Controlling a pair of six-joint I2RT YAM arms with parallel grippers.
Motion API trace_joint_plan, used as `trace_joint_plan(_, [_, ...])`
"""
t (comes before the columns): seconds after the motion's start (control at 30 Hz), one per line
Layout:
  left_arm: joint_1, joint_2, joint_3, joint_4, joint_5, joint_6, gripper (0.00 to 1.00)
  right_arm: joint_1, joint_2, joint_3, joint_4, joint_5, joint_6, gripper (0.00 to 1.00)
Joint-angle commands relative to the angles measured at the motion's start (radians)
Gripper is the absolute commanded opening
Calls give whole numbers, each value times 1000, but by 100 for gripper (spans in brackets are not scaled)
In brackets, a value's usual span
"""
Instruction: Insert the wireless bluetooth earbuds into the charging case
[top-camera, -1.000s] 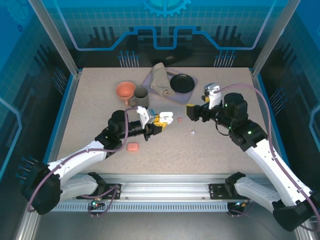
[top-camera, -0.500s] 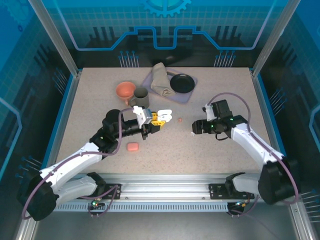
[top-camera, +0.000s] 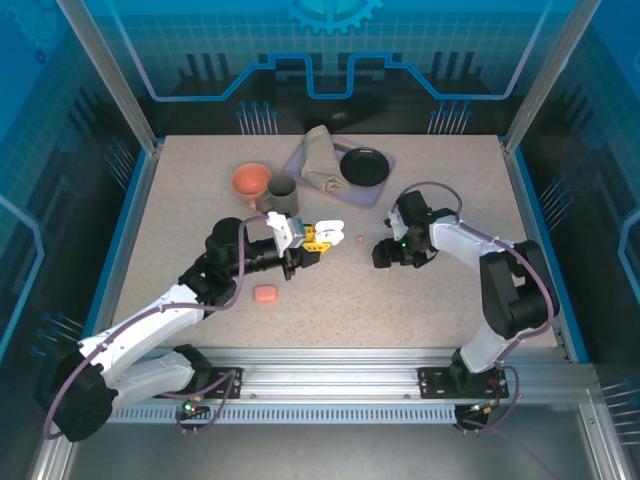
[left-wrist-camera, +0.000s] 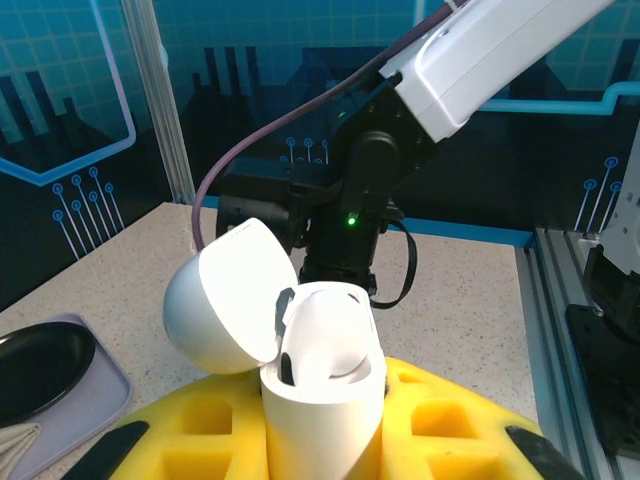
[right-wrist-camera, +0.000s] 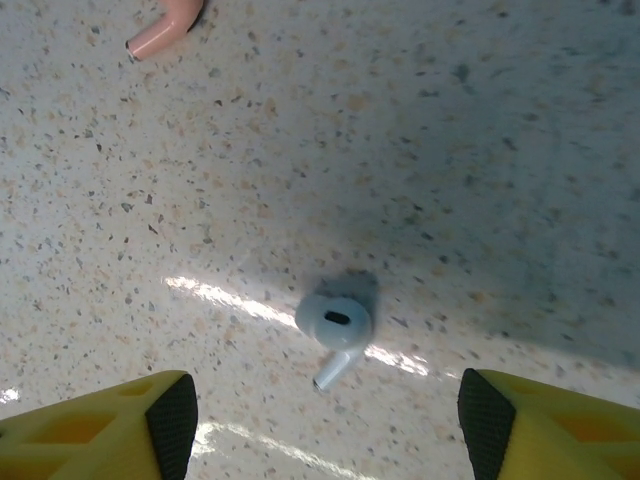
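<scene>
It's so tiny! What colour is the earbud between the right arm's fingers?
White earbud; clearest in the right wrist view.

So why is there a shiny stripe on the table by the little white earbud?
Right wrist view: that stripe is light glare bouncing off the table, passing right by the white earbud; a soft grey shadow covers the upper right. Top view: the light looks even.

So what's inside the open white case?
The white case, its lid flipped back, shows a smooth white inside with a dark slot on one side. Its front wall hides whatever sits deeper down.
</scene>
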Motion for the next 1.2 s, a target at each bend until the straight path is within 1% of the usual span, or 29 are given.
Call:
trace_joint_plan(0.0, [-7,-30,17,-10,15,12,0,44,46,46,-18,36,23,73])
trace_joint_plan(0.23, [-7,-55,4,-29,3,19,0,80,101,51,-32,53,70,71])
trace_joint_plan(0.47, [-7,-61,-1,-36,-2,26,0,93,71,24,-24,-14,104,66])
trace_joint_plan(0.57, [-8,-57,-1,-35,-3,27,0,94,47,15,-29,-19,114,62])
trace_joint_plan(0.63, [-8,-56,0,-35,-4,28,0,94,32,13,-31,-12,118,62])
trace_joint_plan(0.8, [-9,-55,4,-37,-1,29,0,94,32,61,-96,54,80,62])
trace_joint_plan(0.9, [-8,-54,4,-40,-3,29,0,88,49,97,-123,70,51,61])
trace_joint_plan(1.03, [-9,-61,3,-46,-4,29,0,84,98,140,-161,108,5,56])
trace_joint_plan(1.17, [-9,-66,2,-53,-7,32,0,85,138,168,-175,114,-30,52])
